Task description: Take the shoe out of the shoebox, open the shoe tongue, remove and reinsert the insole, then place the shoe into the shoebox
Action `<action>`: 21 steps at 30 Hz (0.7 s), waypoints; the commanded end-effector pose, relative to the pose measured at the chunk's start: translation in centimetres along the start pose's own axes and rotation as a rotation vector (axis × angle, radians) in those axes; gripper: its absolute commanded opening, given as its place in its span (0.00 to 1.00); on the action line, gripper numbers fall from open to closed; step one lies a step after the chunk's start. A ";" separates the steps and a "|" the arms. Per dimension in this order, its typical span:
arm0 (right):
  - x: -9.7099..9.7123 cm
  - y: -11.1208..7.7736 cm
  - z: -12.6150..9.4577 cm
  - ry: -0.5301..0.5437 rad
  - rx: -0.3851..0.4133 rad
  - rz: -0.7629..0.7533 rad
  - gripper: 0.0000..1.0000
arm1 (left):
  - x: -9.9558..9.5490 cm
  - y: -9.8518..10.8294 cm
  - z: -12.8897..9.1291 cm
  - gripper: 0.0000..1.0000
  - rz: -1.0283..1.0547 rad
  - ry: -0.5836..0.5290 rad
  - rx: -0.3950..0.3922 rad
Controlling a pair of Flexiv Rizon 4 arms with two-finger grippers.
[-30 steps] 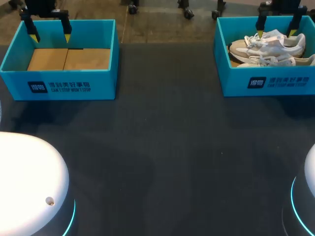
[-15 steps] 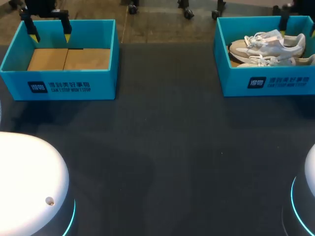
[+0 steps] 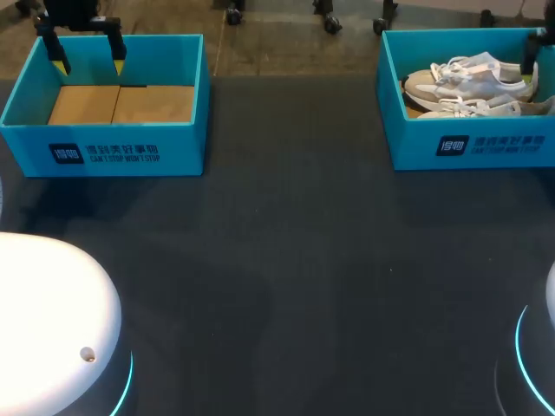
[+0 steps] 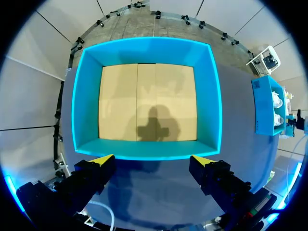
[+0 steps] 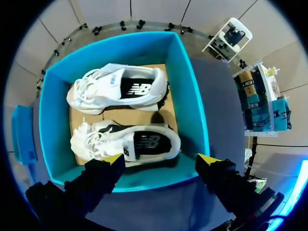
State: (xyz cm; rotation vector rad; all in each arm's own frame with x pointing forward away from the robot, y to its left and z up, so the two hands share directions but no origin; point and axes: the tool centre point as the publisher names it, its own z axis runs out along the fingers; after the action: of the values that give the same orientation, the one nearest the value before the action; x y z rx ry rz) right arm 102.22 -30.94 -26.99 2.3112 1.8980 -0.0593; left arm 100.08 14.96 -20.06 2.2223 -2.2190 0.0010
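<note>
The right gripper (image 5: pixel 161 161) has slid sideways in the last second. It was over the middle of the blue shoebox (image 3: pixel 468 149), and now it is over by the box's right side, almost out of the head view. Its two fingers are spread wide and hold nothing. From its own camera it hangs above one wall of the box, and the nearer shoe (image 5: pixel 127 142) lies just ahead of its yellow tips. The other shoe (image 5: pixel 120 89) lies beside the first one. Both shoes have stayed where they were inside the box, on the cardboard floor. The left gripper (image 3: pixel 88 65) has not moved. It hangs over the other box (image 3: pixel 104 154), with its fingers spread wide and nothing in them. So the job is only starting. The right arm looks like it is lining up, and it must come down before it can grab a shoe.
</note>
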 end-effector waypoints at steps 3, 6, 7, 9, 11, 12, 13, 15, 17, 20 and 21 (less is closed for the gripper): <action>-0.6 0.7 3.1 0.011 0.027 0.002 0.40 | 0.0 0.0 0.0 1.00 0.000 0.000 0.000; -1.0 0.7 4.4 0.006 0.040 0.008 0.38 | 0.0 0.0 0.0 1.00 0.000 0.000 0.000; -1.1 0.7 4.8 0.008 0.046 0.011 0.37 | 0.0 0.0 0.0 1.00 0.000 0.000 0.000; -1.3 0.7 5.3 -0.012 0.052 0.017 0.35 | 0.0 0.0 0.0 1.00 0.000 0.000 0.000; -1.7 0.8 5.9 -0.008 0.054 0.028 0.34 | 0.0 0.0 0.0 1.00 0.000 0.000 0.000; -1.8 0.8 6.1 -0.009 0.055 0.031 0.33 | 0.0 0.0 0.0 1.00 0.000 0.000 0.000; -1.9 0.8 6.4 -0.015 0.056 0.036 0.33 | 0.0 0.0 0.0 1.00 0.000 0.000 0.000; -2.2 0.9 7.0 -0.015 0.057 0.042 0.33 | 0.0 0.0 0.0 1.00 0.000 0.000 0.000; -2.1 1.0 7.6 -0.019 0.067 0.043 0.33 | 0.0 0.0 0.0 1.00 0.000 0.000 0.000; -2.1 1.0 8.5 -0.027 0.079 0.045 0.33 | 0.0 0.0 0.0 1.00 0.000 0.000 0.000; -2.1 0.9 8.9 -0.025 0.081 0.046 0.33 | 0.0 0.0 0.0 1.00 0.000 0.000 0.000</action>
State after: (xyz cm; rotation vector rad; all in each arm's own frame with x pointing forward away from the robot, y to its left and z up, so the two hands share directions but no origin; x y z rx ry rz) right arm 102.57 -34.34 -34.46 2.3865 1.8598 -0.1511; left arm 100.08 14.94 -20.06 2.2223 -2.2191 0.0007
